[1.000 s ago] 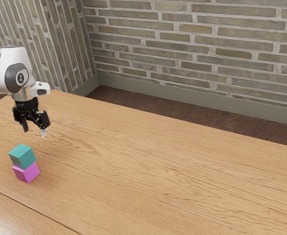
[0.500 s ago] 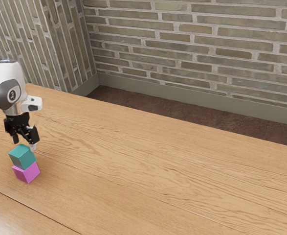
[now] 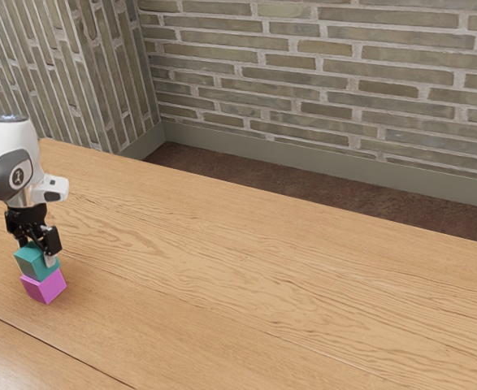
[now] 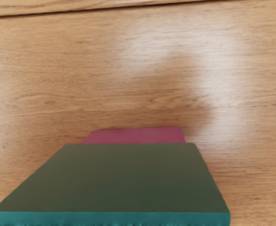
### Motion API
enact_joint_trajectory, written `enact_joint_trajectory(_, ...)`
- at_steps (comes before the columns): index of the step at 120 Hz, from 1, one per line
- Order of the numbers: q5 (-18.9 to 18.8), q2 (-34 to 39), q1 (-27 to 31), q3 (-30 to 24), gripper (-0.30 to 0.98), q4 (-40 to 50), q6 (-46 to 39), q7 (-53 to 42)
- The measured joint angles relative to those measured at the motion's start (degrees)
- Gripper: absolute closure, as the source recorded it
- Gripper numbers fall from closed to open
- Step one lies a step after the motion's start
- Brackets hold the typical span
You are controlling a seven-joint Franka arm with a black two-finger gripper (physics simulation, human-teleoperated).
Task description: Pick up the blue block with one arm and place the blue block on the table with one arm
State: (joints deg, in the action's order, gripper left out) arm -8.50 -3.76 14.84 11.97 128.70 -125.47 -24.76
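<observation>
The gripper point(image 3: 37, 253) is down at the teal block point(image 3: 32, 264), the bluish one of the two, in the exterior view. Its fingers stand apart on either side of the block's upper part; one overlaps the face toward the exterior view's right, and the other is partly hidden behind the block. Under the teal block lies a pink block point(image 3: 45, 288), slightly offset from it. From the wrist view, the teal block point(image 4: 123, 179) is large and close beneath the hand, and a strip of the pink block point(image 4: 138, 135) shows past its edge.
The wooden table point(image 3: 246, 268) extends toward the exterior view's right, with a seam point(image 3: 51, 347) running along it near the blocks. Beyond its far edge stands a brick wall point(image 3: 319, 89).
My hand has come down and a little toward the exterior view's left, from above the stack to around the teal block. Both blocks have stayed where they were.
</observation>
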Motion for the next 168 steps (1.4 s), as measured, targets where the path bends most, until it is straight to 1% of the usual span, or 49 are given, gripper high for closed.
enact_joint_trajectory(25,-0.02,0.03,0.46,0.07,0.01,0.87,-0.90,-0.34)
enact_joint_trajectory(32,-0.02,0.04,0.56,0.07,0.07,1.00,-1.06,-0.42)
enact_joint_trajectory(47,-0.02,0.08,0.56,0.08,0.25,1.20,-1.28,-0.57)
enact_joint_trajectory(52,-0.06,0.13,0.54,0.08,0.28,1.21,-1.34,-0.58)
enact_joint_trajectory(66,-0.37,0.52,0.63,0.09,0.33,1.46,-1.52,-0.43)
enact_joint_trajectory(83,-0.72,3.37,0.90,0.06,0.35,1.06,-1.00,0.01)
enact_joint_trajectory(97,-0.78,3.64,1.53,-0.29,0.35,-1.34,-0.39,0.43)
enact_joint_trajectory(104,0.06,-0.40,2.84,-1.37,0.35,-8.76,1.08,0.68)
enact_joint_trajectory(108,0.90,-3.98,3.44,-2.80,0.35,-14.68,2.35,0.81)
enact_joint_trajectory(113,2.08,-7.60,1.92,-4.22,0.35,-20.36,3.95,0.94)
enact_joint_trajectory(119,3.30,-9.83,0.40,-4.99,0.35,-23.52,5.50,1.08)
enact_joint_trajectory(137,4.97,-11.21,0.01,-5.47,0.36,-25.45,8.36,1.42)
enact_joint_trajectory(142,5.24,-11.26,0.00,-5.56,0.28,-25.51,8.86,1.40)
enact_joint_trajectory(168,6.24,-11.24,0.09,-5.64,0.13,-25.51,10.38,0.91)
